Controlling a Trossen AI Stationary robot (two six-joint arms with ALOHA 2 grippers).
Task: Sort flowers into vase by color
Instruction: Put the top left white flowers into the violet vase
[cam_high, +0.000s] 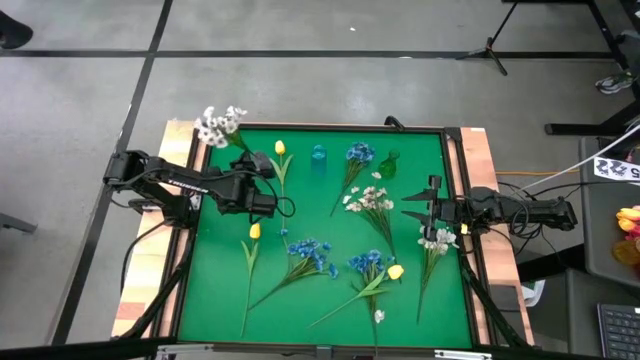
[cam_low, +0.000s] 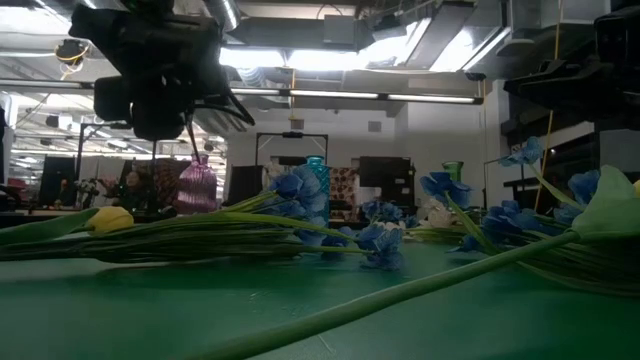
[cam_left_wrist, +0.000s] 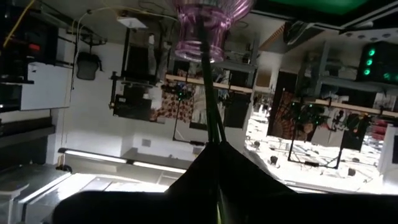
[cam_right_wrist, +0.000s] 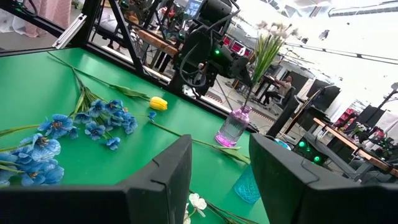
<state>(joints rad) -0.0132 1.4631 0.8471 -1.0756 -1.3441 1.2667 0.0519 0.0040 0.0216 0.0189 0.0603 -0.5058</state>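
from above, the green surface (cam_high: 220, 300) carries loose flowers: a yellow tulip (cam_high: 280, 148) near the far edge, another yellow bud (cam_high: 255, 231) left of centre, blue clusters (cam_high: 312, 254) and (cam_high: 368, 263) toward the near side, a blue bloom (cam_high: 360, 153) near the far edge, a white spray (cam_high: 369, 199) in the middle and another white spray (cam_high: 437, 239) just beside the right gripper (cam_high: 418, 205). the left gripper (cam_high: 262, 165) is over the far left part of the surface, with white blossoms (cam_high: 220, 125) sticking out past the far left corner. a blue vase (cam_high: 318, 157) and a green vase (cam_high: 388, 164) stand at the far edge. the right arm waits at the right edge.

at surface height, a pink vase (cam_low: 197, 184) stands under the left arm, stems and a yellow bud (cam_low: 110, 219) lie in front, and blue blooms (cam_low: 300, 193) spread across.

in the left wrist view, the left jaws are closed on a green stalk (cam_left_wrist: 210, 106) that runs into the mouth of the pink vase (cam_left_wrist: 205, 28).

in the right wrist view, the right jaws stand apart, empty. beyond them the pink vase (cam_right_wrist: 234, 126) holds the white spray (cam_right_wrist: 268, 37), with the left arm right beside it.
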